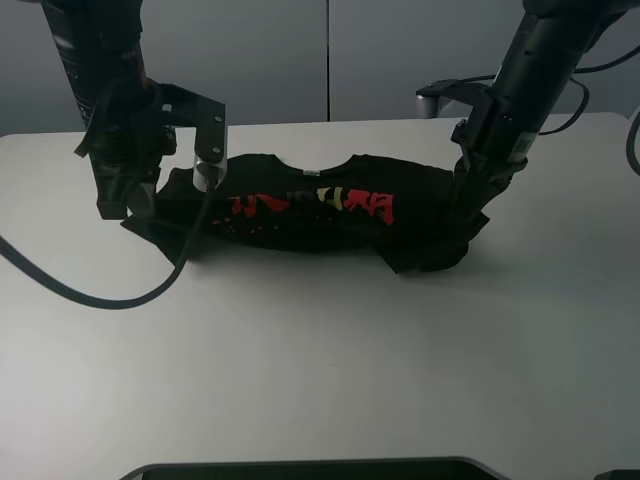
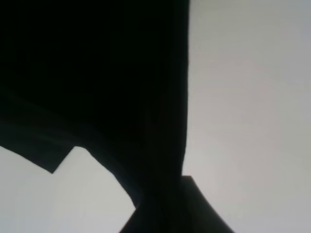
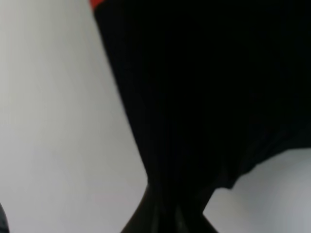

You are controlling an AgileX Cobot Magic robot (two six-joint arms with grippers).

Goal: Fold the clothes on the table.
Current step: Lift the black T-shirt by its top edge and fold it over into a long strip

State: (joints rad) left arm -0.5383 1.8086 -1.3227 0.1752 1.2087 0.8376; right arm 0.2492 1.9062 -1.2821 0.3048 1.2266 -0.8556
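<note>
Left gripper (image 1: 128,208): raised at the left end of the shirt (image 1: 310,215), jaws pressed together on a pinch of black cloth. Its wrist view shows the fabric narrowing into pleats right where the jaws meet.
Right gripper (image 1: 468,218): jaws likewise clamped together on the right end of the shirt, with the cloth fanning out from the pinch. A sliver of red print sits at the edge of its wrist view.
Shirt: a bunched black band running left to right across the far middle of the surface (image 1: 320,370), strung between the two grippers. Its middle is held up off the surface, and a fold of cloth droops near the right gripper.
Print (image 1: 310,204): red and yellow characters, face up along the middle of the band.
Cable (image 1: 95,292): black, looping from the left arm over the surface, near-left of the shirt.
Wall (image 1: 330,60): grey panels behind the far edge.
</note>
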